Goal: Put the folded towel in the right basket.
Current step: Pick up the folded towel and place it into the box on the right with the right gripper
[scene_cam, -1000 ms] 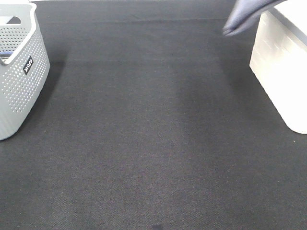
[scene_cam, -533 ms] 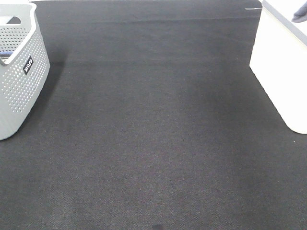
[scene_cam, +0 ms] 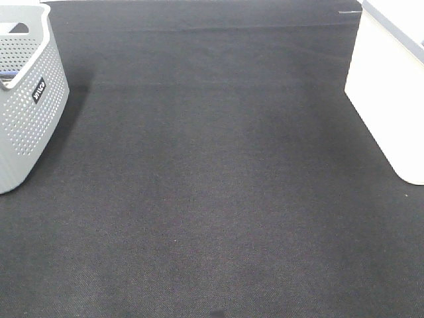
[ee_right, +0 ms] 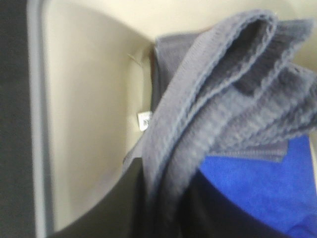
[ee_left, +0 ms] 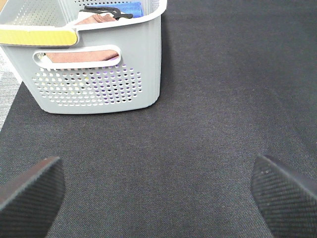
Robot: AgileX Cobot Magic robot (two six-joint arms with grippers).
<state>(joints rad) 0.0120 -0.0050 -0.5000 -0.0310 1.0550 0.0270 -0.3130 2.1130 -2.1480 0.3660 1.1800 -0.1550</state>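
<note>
Black woven mat [scene_cam: 212, 199], covering the whole work surface in the exterior high view, flat and even-textured; pale strip [ee_left: 7, 82] beyond its edge beside the grey basket, nature unclear. Right basket [scene_cam: 391, 106], white, smooth-walled, at the right edge of the surface, partly out of view; cream inner wall [ee_right: 84, 124] in the right wrist view. Grey basket [scene_cam: 26, 112], perforated, at the far left, with black label [scene_cam: 39, 90], yellow strip [ee_left: 37, 37] on the rim, brownish cloth [ee_left: 81, 54] and other cloths inside. Folded towel [ee_right: 213, 94], grey, ribbed, hanging in layered folds within the right basket's opening, above a blue cloth [ee_right: 257, 188] lying inside. Right gripper [ee_right: 166, 210], blurred, dark fingers [ee_right: 124, 208] pressed on either side of the folded towel, pinching it. Left gripper [ee_left: 158, 198], high over bare mat near the grey basket, textured fingertips [ee_left: 29, 193] spread wide, nothing between them.
</note>
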